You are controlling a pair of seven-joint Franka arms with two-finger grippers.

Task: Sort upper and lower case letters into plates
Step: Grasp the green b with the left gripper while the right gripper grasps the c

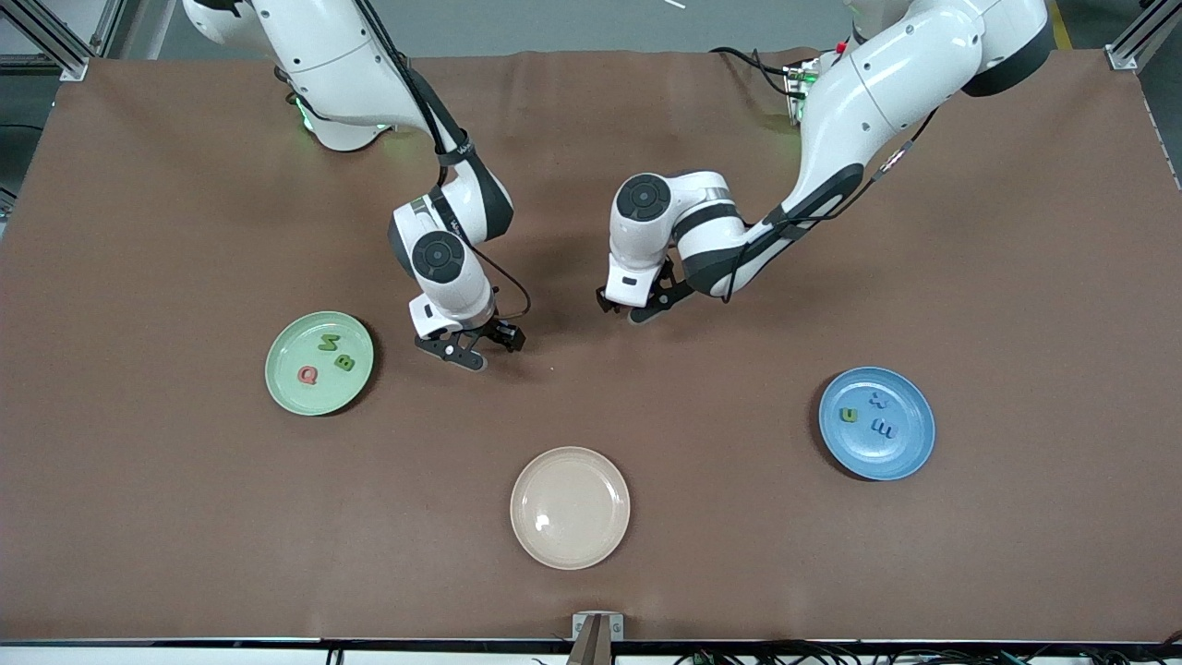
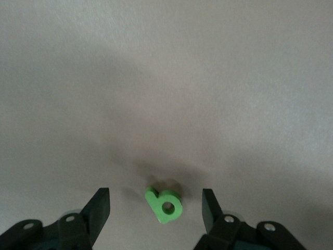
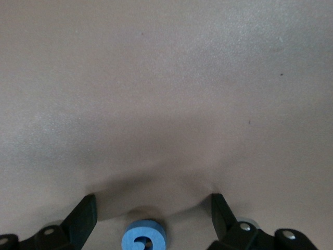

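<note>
My left gripper (image 1: 632, 308) is open, low over the middle of the table. In the left wrist view (image 2: 155, 198) a small green letter (image 2: 164, 206) lies on the table between its fingers, touching neither. My right gripper (image 1: 478, 349) is open beside the pale green plate (image 1: 294, 344). In the right wrist view (image 3: 152, 204) a blue G (image 3: 144, 237) lies between its fingers. The green plate holds a green N (image 1: 326, 343), a green B (image 1: 344, 363) and a red Q (image 1: 307, 374). The blue plate (image 1: 910, 445) holds a green letter (image 1: 848, 415), a blue x (image 1: 882, 404) and a blue m (image 1: 884, 429).
An empty cream-beige plate (image 1: 570, 507) sits nearer to the front camera, midway between the two other plates. The brown table cover (image 1: 185, 517) spreads wide around all the plates. In the front view both grippers hide the letters under them.
</note>
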